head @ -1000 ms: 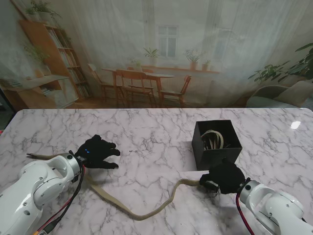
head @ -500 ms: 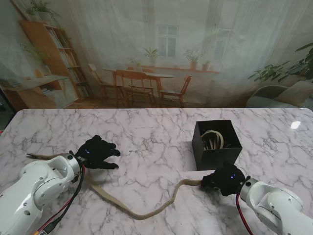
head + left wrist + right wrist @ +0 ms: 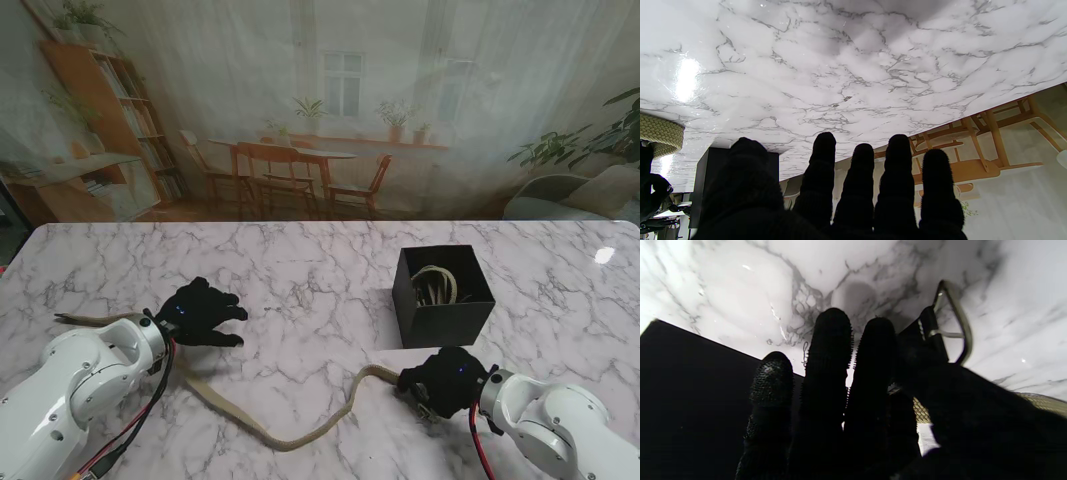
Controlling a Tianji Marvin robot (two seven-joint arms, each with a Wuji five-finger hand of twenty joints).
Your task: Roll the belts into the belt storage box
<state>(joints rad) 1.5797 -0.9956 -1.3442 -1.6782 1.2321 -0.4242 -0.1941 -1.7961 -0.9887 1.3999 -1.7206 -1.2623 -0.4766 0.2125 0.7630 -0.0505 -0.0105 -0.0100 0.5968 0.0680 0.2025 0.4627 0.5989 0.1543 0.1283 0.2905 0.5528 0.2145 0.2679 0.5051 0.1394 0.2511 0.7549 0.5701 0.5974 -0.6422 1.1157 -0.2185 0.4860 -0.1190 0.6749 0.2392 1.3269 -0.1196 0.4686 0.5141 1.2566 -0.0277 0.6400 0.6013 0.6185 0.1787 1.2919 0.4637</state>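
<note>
Gripping the belt (image 3: 300, 430) end, right hand (image 3: 445, 381) low beside box (image 3: 443, 322).

Belt (image 3: 300, 432) end under right hand (image 3: 447, 381)

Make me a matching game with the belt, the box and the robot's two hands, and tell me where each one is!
Things:
1. long tan woven belt
2. square black storage box
3. left hand in a black glove
4. right hand in a black glove

Places or states:
A. standing on the marble table, a coiled belt inside
B. at the buckle end of the belt, nearer to me than the box
C. open, fingers spread, holding nothing
D. lying in a curve across the table between the two arms

Pairs: 1-D, 2-A, 3-C, 4-B
</note>
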